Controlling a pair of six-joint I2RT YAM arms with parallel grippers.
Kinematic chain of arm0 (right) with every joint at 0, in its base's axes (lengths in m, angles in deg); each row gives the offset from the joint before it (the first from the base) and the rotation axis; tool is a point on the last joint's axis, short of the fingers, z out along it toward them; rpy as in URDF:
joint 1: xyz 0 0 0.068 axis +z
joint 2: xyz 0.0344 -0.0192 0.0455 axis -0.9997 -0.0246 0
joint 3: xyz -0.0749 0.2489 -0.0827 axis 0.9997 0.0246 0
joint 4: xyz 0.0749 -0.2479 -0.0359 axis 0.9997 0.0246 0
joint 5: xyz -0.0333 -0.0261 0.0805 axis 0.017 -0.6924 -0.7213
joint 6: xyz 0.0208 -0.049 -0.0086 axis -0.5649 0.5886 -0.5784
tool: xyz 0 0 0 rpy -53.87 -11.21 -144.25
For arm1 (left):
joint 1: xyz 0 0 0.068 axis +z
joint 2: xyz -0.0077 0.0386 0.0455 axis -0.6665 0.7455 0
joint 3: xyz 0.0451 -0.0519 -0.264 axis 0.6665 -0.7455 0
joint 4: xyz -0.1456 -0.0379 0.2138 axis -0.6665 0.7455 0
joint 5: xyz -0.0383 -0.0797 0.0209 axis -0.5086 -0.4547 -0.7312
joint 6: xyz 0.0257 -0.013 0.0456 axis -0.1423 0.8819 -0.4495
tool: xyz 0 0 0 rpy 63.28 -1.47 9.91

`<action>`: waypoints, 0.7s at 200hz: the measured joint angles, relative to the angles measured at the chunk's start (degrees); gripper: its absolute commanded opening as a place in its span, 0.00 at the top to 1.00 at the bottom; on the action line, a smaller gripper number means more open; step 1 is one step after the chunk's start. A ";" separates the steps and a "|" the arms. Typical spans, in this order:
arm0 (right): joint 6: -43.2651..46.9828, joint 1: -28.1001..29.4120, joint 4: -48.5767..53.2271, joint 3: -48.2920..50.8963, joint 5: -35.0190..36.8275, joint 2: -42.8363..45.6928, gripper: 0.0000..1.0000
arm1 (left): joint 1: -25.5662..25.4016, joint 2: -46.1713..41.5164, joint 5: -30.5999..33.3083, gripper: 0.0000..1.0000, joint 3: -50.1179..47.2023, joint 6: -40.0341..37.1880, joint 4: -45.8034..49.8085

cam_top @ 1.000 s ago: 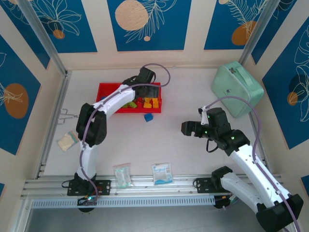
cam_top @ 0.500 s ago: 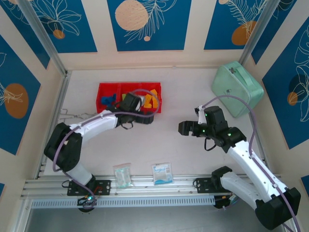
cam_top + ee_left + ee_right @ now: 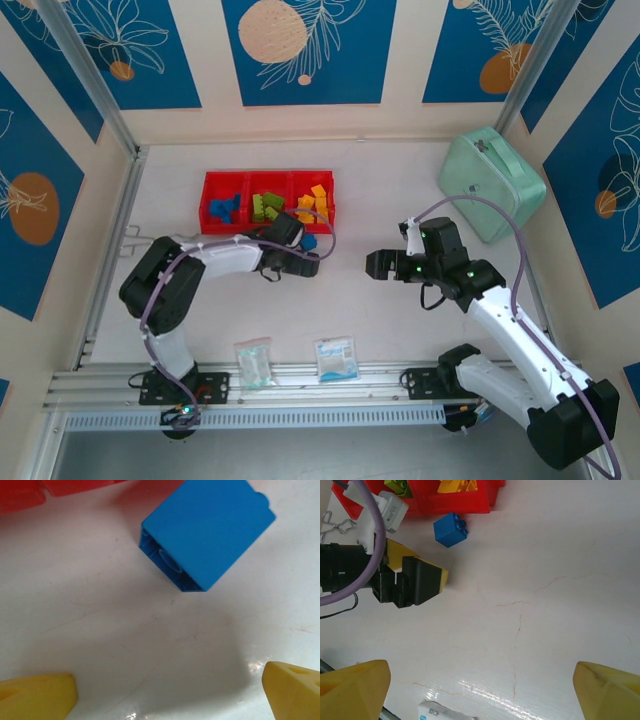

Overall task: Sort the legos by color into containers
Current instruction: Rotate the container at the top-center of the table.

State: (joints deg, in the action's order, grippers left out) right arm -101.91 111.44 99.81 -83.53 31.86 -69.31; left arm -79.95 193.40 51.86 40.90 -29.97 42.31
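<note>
Just under the red tray (image 3: pixel 206 195) upper left, left hand (image 3: pixel 312 263) sits spread wide beside a loose blue brick (image 3: pixel 308 241), right hand (image 3: pixel 372 265) released too.

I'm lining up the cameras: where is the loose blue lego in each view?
Top external: blue lego just below the red tray's right end.
Left wrist: blue lego upper centre-right, red tray at top left.
Right wrist: blue lego upper left, under the red tray.
Shared landmark: the red tray.
</note>
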 measured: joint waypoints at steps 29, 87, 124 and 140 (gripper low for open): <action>0.02 0.00 0.72 0.00 0.28 1.79 0.06 | -0.52 5.16 2.54 0.03 8.33 -0.09 9.57; 0.00 0.00 2.58 0.11 1.79 3.78 0.06 | -0.55 9.07 2.95 0.19 15.32 -2.23 15.63; 0.00 0.00 3.02 0.83 2.19 4.48 0.06 | -0.37 9.90 3.19 0.16 15.89 -4.35 13.00; 0.00 0.00 3.10 0.94 2.16 4.50 0.06 | -0.37 10.56 3.23 0.15 16.22 -5.35 9.33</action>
State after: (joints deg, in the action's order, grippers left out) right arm -101.91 111.44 102.92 -82.59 34.03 -64.81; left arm -80.32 203.96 55.09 57.12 -35.33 51.64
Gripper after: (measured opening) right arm 0.944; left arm 0.845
